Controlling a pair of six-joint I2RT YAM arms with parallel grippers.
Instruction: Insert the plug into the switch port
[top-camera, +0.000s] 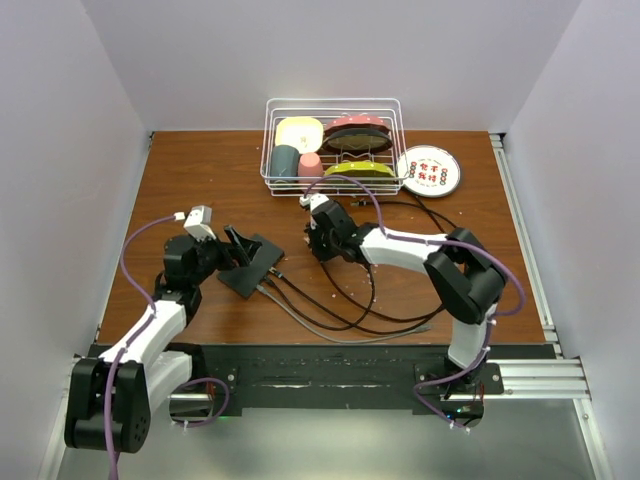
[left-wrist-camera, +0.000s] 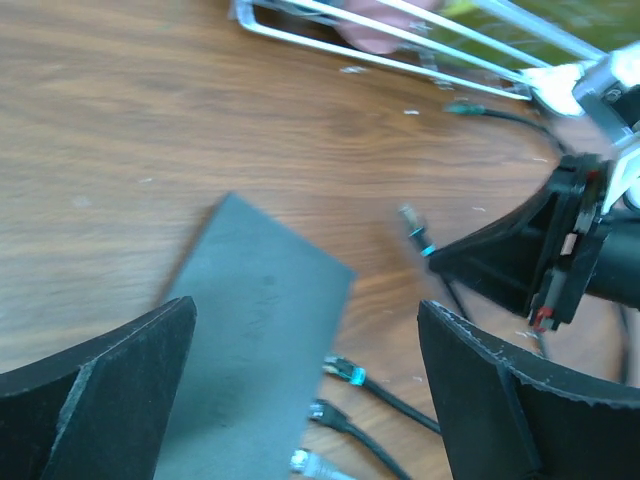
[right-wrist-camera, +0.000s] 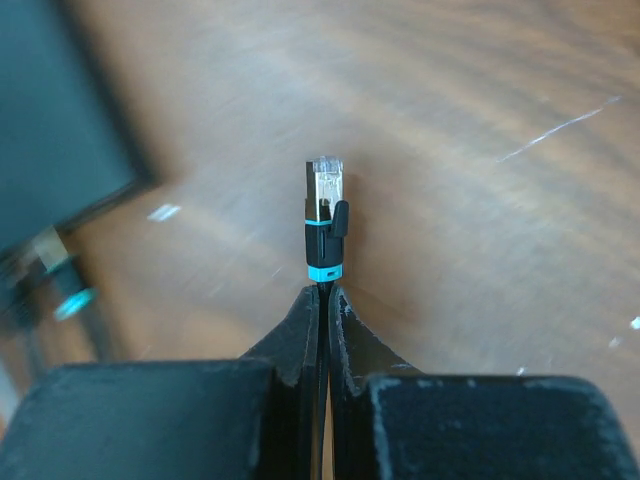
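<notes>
The left gripper (top-camera: 238, 247) hangs just over the switch (top-camera: 252, 268), jaws wide apart with nothing between them. The switch lies on the table (top-camera: 190, 180), left of centre, and three cables (left-wrist-camera: 345, 373) meet its edge on the side facing the right arm. Further right, the right gripper (right-wrist-camera: 324, 292) is pinched tight on a cable just behind the plug (right-wrist-camera: 325, 205), which sticks out past the fingertips, apart from the switch

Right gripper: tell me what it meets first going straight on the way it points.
The right gripper, with the plug it pinches leading, would probably meet bare table; the switch lies left of that line. Depth is unclear.
</notes>
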